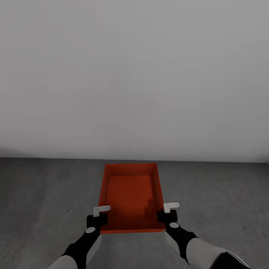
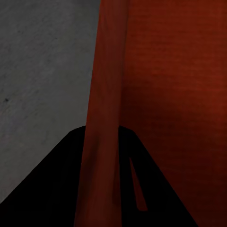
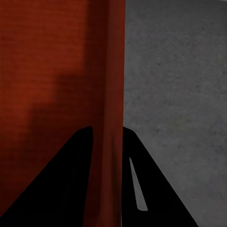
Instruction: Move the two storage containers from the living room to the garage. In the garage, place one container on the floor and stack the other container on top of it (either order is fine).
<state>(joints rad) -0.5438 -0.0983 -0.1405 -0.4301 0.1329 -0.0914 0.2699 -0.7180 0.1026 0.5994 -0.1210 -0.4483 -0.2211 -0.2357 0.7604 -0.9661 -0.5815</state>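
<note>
One orange-red lidless storage container is held between my two grippers, in front of me over the dark grey garage floor. My left gripper is shut on its left wall near the front corner. My right gripper is shut on its right wall. In the left wrist view the container's thin wall runs between the black fingers. The right wrist view shows the other wall clamped the same way between its fingers. The container is empty. I cannot tell whether its base touches the floor.
A plain pale grey wall stands just beyond the container's far end and meets the floor there. Bare rough floor lies to both sides.
</note>
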